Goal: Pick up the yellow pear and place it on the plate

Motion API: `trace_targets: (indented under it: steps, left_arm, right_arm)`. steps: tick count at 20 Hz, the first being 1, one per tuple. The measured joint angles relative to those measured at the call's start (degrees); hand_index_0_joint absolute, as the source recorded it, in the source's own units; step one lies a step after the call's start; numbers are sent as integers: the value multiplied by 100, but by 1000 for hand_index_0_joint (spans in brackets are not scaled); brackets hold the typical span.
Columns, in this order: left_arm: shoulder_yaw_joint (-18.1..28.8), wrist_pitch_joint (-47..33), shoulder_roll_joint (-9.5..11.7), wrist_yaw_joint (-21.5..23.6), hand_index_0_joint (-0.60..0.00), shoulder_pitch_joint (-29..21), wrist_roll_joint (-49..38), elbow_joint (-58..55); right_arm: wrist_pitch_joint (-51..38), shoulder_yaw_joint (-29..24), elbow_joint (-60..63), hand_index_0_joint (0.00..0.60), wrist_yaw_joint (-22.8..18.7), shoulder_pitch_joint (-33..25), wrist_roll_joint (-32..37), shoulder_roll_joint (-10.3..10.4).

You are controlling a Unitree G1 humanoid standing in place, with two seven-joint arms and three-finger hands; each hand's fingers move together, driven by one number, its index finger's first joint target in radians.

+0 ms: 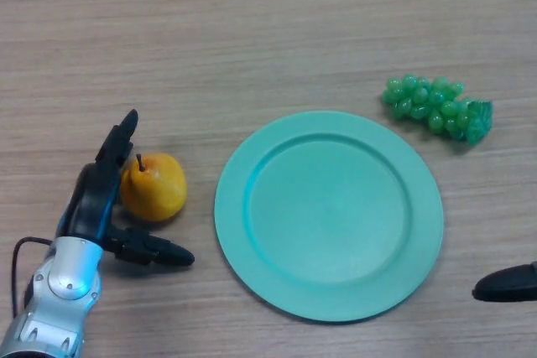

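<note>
A yellow pear (154,187) with a dark stem lies on the wooden table, just left of a round teal plate (329,215). My left hand (94,199) is open around the pear: its fingers reach up along the pear's left side and its thumb (159,251) stretches out below the pear. The fingers look to touch the pear's left side; the thumb is apart from it. The pear rests on the table. Only a black tip of my right hand (508,283) shows at the right edge, near the plate's lower right.
A bunch of green grapes (438,106) lies on the table beyond the plate's upper right.
</note>
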Motion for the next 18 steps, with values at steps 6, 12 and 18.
trace_targets:
  steps: [6, 12, 18]
  left_arm:
    - [130, -131, 71, 173, -600, 7, -28, 23]
    - [153, -59, 147, 23, -600, 356, -104, -794]
    - [157, 986, -66, -222, -600, 908, -570, -3246]
  right_arm:
    - [-1, -155, -173, 0, 16, 92, 0, 4]
    - [-1, -143, -273, 0, 15, 221, 9, 4]
    - [-62, -153, -273, 0, -12, 312, 221, -53]
